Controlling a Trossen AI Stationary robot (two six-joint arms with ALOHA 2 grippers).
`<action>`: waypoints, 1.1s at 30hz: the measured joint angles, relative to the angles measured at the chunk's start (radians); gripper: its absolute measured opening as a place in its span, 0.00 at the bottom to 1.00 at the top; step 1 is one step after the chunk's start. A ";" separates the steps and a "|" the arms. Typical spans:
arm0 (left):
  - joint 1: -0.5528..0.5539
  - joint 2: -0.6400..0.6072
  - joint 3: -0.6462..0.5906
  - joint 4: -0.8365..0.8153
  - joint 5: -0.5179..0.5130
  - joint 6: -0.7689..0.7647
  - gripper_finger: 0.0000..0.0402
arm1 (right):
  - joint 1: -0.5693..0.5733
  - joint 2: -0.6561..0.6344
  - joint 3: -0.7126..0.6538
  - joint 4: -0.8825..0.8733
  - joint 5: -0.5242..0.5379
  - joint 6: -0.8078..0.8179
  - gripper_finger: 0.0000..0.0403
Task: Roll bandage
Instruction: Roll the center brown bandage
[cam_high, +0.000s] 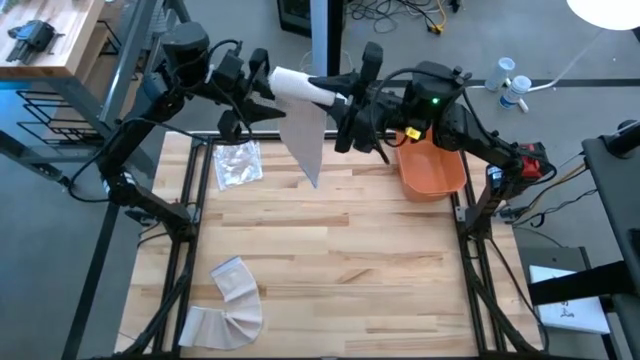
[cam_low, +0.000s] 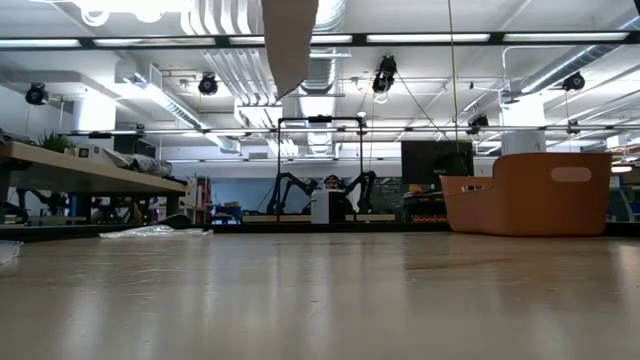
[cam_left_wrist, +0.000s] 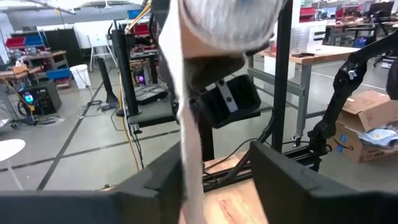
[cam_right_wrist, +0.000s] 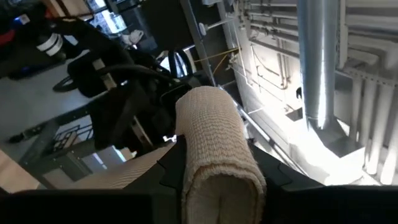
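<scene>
Both arms are showing matte black links and bulky rounded joint housings. Left end effector (cam_high: 262, 88): angular black fingers, thin black cable looping over the wrist at upper left of the high view. Right end effector (cam_high: 345, 100): same black build; a green indicator light is glowing on its housing, with yellow and red patches farther down the arm.

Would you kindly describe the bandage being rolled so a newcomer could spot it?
Look above the table's far edge, where both arms meet. The bandage is a white roll between the grippers, its loose tail hanging down, unlike the flat bandages lying at the near left corner.
</scene>
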 joint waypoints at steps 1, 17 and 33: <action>0.000 -0.003 0.000 0.000 0.000 0.004 0.43 | 0.000 0.000 0.000 -0.001 0.000 -0.007 0.23; 0.000 -0.005 0.000 0.032 -0.028 -0.045 0.76 | 0.009 0.002 0.000 -0.066 -0.053 -0.054 0.22; -0.023 -0.005 -0.001 0.034 0.127 -0.345 0.70 | -0.001 0.032 -0.002 -0.137 -0.026 -0.230 0.23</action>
